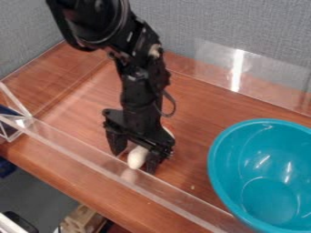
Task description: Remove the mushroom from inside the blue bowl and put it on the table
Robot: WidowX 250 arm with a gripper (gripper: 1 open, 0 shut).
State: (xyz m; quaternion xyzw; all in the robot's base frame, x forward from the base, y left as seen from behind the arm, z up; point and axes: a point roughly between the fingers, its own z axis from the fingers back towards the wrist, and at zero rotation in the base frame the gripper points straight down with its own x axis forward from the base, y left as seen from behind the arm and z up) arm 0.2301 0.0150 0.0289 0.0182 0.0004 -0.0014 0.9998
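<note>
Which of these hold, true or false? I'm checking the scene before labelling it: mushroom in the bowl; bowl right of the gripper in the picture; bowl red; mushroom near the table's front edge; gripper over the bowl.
1. The mushroom is in the bowl. False: it is outside, down at the table.
2. The bowl is to the right of the gripper in the picture. True.
3. The bowl is red. False: it is turquoise-blue.
4. The mushroom is near the table's front edge. True.
5. The gripper is over the bowl. False: it is at the mushroom.
</note>
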